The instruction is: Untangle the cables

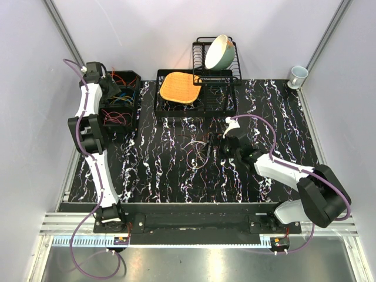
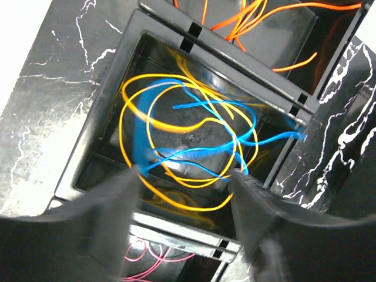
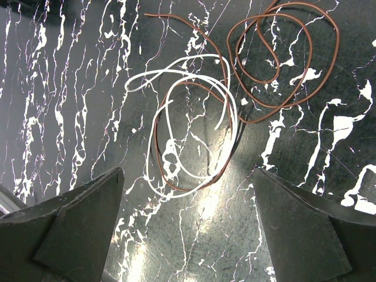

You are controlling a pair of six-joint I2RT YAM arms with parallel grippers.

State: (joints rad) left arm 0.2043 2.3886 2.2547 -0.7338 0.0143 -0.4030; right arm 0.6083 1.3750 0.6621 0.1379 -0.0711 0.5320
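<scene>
On the marbled black surface (image 1: 153, 170) sits a black divided box (image 1: 132, 79). The left gripper (image 2: 185, 173) hangs over it, jaws apart astride yellow and blue cables (image 2: 202, 106) inside one compartment. Well right of the box, the right gripper (image 3: 188, 171) hovers, jaws spread, above loose brown and white cables (image 3: 154, 147).

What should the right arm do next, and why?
Probably lower the right gripper straight down and close on the white cable alone. Its jaws are open and empty, and the white loop lies interlaced with the brown cable on the table just ahead of its fingertips.
</scene>
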